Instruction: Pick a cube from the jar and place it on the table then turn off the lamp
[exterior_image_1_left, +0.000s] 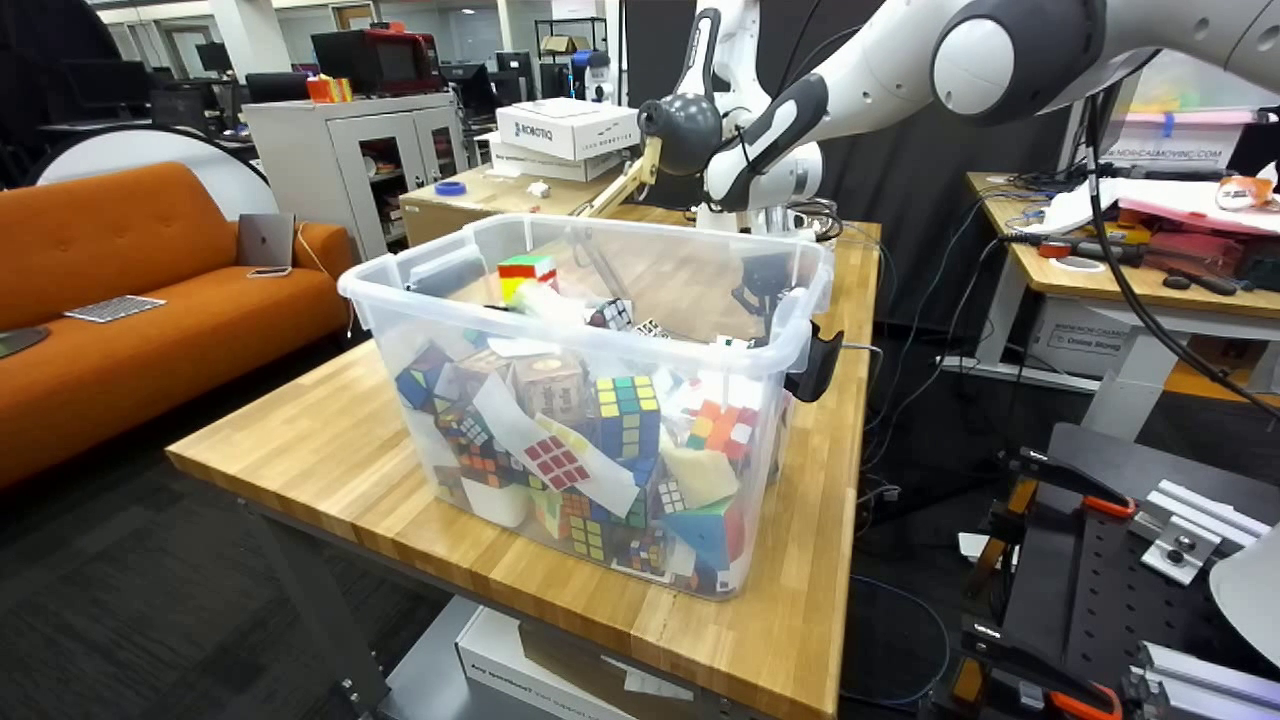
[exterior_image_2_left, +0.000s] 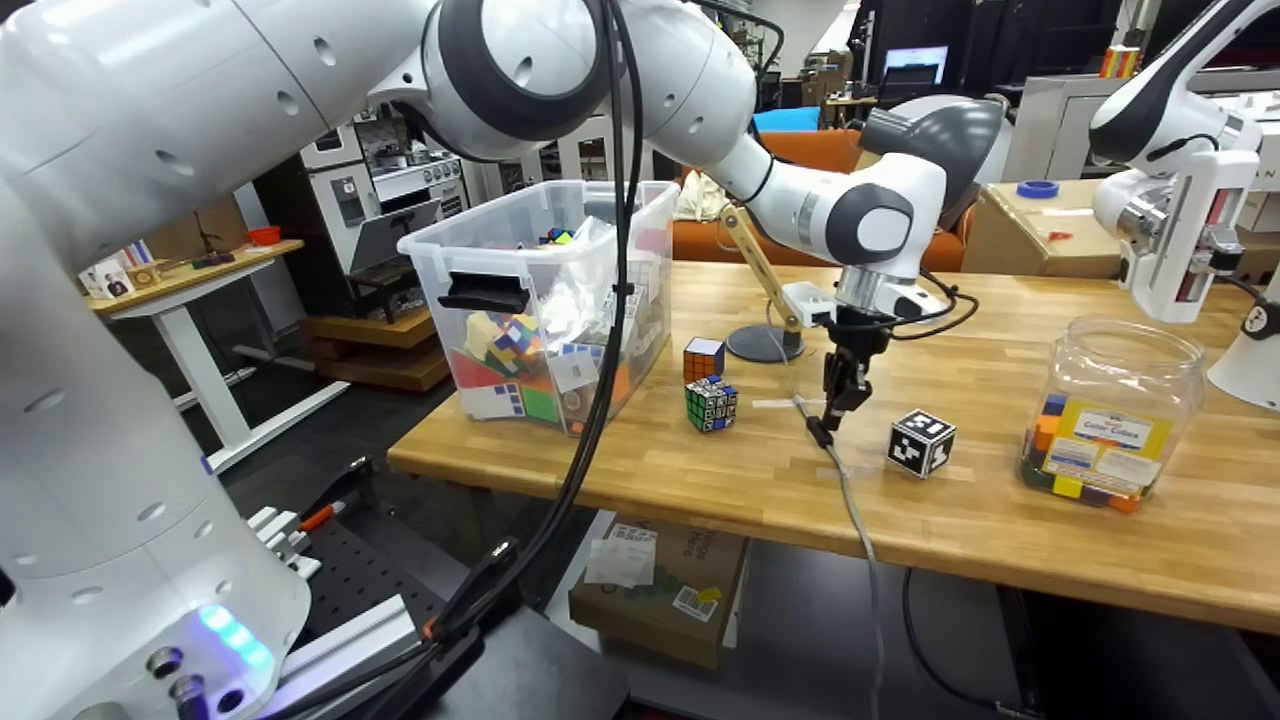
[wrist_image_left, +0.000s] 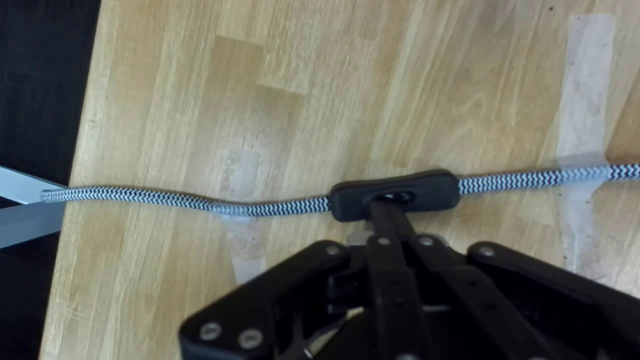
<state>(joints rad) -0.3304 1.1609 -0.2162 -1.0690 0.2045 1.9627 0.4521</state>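
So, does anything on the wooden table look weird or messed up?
One odd thing: a white strip with red squares sits slanted among the cubes in the clear bin, more like scrap paper. Nothing looks spilled.

Orange sofa (exterior_image_1_left: 150, 365) — laptop (exterior_image_1_left: 265, 240) and keyboard (exterior_image_1_left: 115, 309) on it
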